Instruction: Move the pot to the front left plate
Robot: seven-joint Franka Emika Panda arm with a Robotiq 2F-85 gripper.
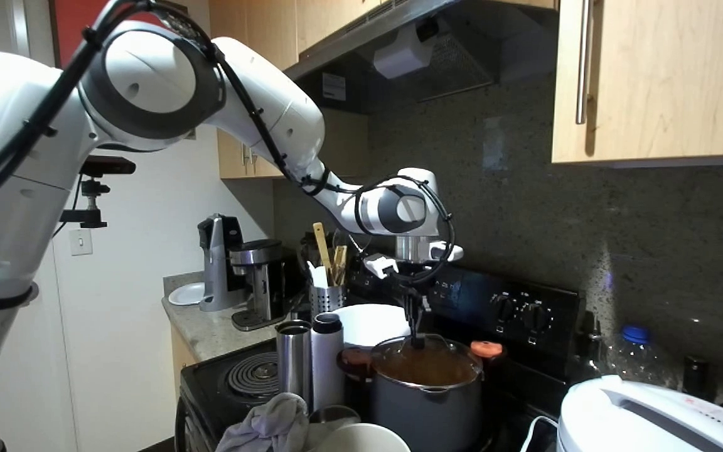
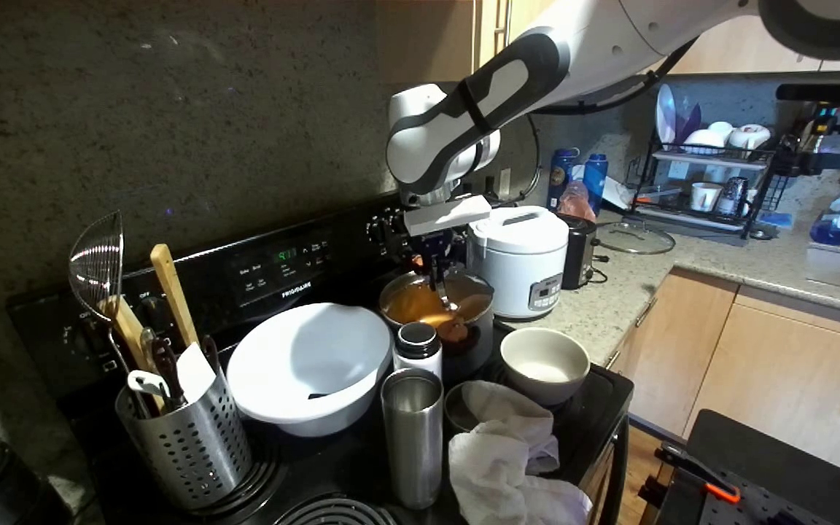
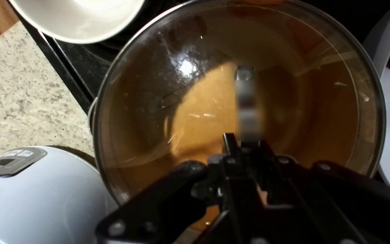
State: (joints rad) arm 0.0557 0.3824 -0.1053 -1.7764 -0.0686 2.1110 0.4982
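Round dark-grey metal pot (image 1: 427,417): under a round clear-glass lid (image 3: 205,105)
Black two-finger gripper (image 3: 246,140): got the lid's silvery strap handle (image 3: 247,117) pinched

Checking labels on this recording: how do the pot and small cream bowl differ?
The pot is dark grey; the small bowl is cream. The pot has a glass lid; the small bowl is open. The pot is wider and taller than the small bowl. Both are round and stand on the stove.
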